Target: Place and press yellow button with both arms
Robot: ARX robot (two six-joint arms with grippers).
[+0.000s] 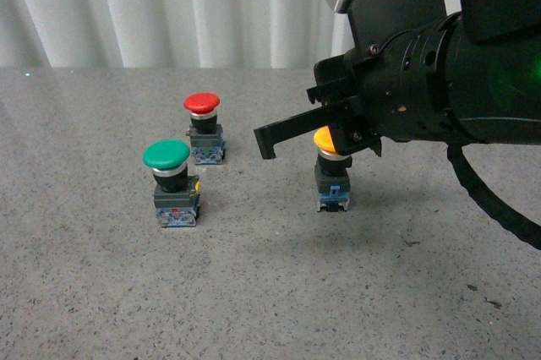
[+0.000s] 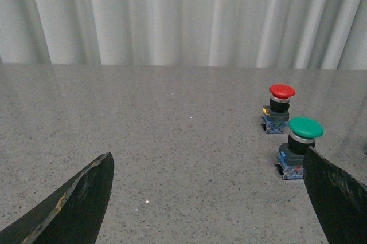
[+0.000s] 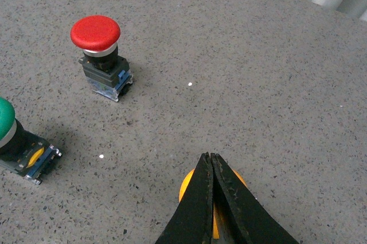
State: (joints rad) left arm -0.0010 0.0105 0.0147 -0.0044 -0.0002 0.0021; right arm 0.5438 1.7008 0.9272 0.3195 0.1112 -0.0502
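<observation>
The yellow button [image 1: 326, 139] stands upright on the grey table, right of centre. Its black body and blue-grey base [image 1: 333, 194] show below the cap. My right gripper [image 1: 269, 142] is shut and empty; its black fingers lie across the top of the yellow cap and point left past it. In the right wrist view the shut fingers [image 3: 209, 161] cover most of the yellow button [image 3: 186, 185]. I cannot tell whether they touch it. My left gripper [image 2: 209, 198] is open and empty, low over bare table, away from the yellow button, which its view does not show.
A green button [image 1: 166, 155] stands left of the yellow one and a red button [image 1: 202, 104] behind it; both also show in the left wrist view, green button [image 2: 305, 128], red button [image 2: 281, 91]. A white curtain [image 1: 169, 5] hangs behind the table.
</observation>
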